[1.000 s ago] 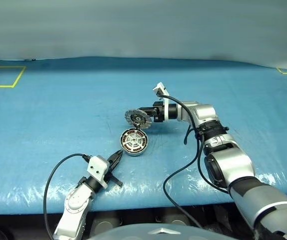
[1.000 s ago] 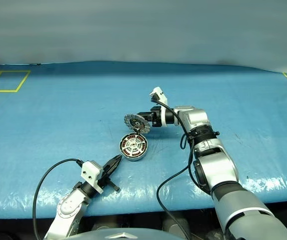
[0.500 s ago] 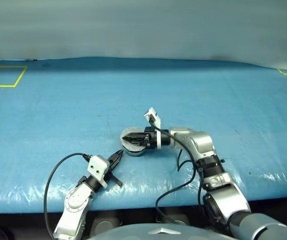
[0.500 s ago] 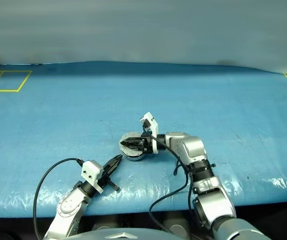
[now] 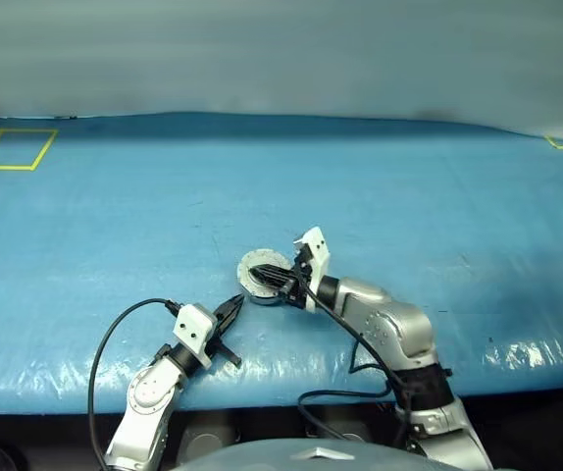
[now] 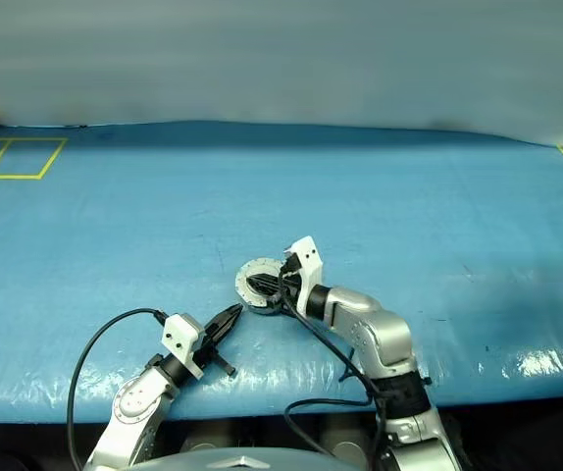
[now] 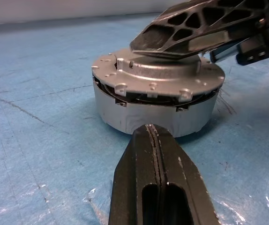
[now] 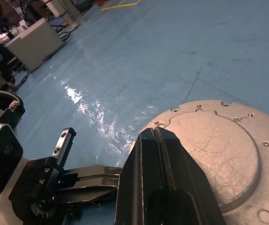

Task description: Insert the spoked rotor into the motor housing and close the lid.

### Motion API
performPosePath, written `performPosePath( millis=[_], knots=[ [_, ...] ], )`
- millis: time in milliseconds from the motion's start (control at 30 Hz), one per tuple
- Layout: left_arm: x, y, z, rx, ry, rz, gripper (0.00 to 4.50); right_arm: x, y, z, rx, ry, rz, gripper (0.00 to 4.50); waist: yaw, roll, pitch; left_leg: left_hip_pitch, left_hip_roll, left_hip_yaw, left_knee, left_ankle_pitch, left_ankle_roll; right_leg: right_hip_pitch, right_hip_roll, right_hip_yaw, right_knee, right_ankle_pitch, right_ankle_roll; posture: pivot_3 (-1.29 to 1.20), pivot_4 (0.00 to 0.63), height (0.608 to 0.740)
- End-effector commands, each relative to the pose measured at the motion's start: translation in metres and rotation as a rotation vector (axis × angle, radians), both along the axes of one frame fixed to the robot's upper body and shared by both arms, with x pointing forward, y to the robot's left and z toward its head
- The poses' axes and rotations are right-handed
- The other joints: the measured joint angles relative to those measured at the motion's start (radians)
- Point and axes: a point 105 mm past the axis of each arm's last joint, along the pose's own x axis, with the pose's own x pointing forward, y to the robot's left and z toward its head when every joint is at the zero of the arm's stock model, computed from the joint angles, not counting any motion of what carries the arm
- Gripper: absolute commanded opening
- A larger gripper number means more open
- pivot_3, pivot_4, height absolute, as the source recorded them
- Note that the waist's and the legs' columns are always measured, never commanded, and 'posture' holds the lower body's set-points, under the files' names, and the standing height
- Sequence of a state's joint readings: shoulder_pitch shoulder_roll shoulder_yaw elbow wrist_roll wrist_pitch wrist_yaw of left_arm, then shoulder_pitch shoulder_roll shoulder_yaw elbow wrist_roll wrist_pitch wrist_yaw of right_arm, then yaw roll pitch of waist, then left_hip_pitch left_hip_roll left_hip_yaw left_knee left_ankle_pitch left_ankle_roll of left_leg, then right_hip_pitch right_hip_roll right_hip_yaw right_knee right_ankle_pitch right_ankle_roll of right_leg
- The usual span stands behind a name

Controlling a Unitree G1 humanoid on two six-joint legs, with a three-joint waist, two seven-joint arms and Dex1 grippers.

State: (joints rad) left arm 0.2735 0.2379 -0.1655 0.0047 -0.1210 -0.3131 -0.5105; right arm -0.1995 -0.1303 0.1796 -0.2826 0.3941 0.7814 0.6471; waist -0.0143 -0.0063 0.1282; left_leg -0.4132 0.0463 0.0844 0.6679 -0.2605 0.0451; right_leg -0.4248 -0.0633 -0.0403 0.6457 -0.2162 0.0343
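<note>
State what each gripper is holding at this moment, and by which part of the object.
Nothing is held. The right gripper is shut, its closed fingers lying on top of the lid that covers the motor housing. The left gripper is shut and empty beside the housing.

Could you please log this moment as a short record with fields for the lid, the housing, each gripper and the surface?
lid: lies flat on top of the housing, a thin dark gap visible around its edge
housing: silver puck sitting on the blue sheet
right gripper: shut, fingers resting on the lid's top face
left gripper: shut, low over the sheet, beside the housing, not touching it
surface: blue plastic-covered table, yellow square marked at its far left corner
</note>
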Motion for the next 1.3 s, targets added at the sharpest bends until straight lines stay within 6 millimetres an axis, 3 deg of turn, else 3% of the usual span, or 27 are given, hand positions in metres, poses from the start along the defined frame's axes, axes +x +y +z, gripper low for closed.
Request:
performPosePath(
  millis=[33,133,200,600,1300],
  knots=[
    [0.001,-0.002,0.007,-0.011,-0.021,-0.007,0.00,-0.014,-0.001,0.020,-0.092,-0.177,0.006,0.02,0.000,0.000,0.000,0.000,0.000,0.000,0.000,0.000,0.000,0.000,0.000,0.000,0.000,0.000,0.000,0.00,0.150,0.740],
    [0.001,-0.003,0.007,-0.011,-0.020,-0.016,0.00,-0.022,-0.014,0.013,-0.210,-0.198,-0.018,0.02,0.002,0.000,0.000,0.000,0.000,-0.001,0.000,0.000,0.000,0.000,0.000,-0.001,0.000,-0.001,-0.001,0.00,0.150,0.740],
    [0.002,-0.004,0.008,-0.007,-0.022,-0.027,0.00,-0.026,-0.024,0.010,-0.281,-0.202,-0.031,0.52,0.003,-0.001,0.000,0.000,0.000,0.000,0.000,0.000,0.000,0.000,0.000,-0.001,-0.001,-0.001,-0.001,0.00,0.150,0.740],
    [0.005,-0.004,0.010,0.004,-0.031,-0.040,0.00,-0.031,-0.050,0.022,-0.329,-0.198,-0.132,4.46,0.004,-0.002,0.000,0.000,0.000,-0.001,0.001,0.000,0.000,0.000,0.000,-0.001,-0.001,-0.001,-0.001,0.00,0.150,0.740],
    [0.005,-0.002,0.009,0.007,-0.034,-0.036,0.00,-0.026,-0.053,0.014,-0.401,-0.194,-0.164,4.46,0.003,-0.002,0.000,0.000,0.000,-0.001,0.001,0.000,0.000,0.000,0.000,0.000,-0.001,-0.001,-0.001,0.00,0.150,0.740]
  ],
)
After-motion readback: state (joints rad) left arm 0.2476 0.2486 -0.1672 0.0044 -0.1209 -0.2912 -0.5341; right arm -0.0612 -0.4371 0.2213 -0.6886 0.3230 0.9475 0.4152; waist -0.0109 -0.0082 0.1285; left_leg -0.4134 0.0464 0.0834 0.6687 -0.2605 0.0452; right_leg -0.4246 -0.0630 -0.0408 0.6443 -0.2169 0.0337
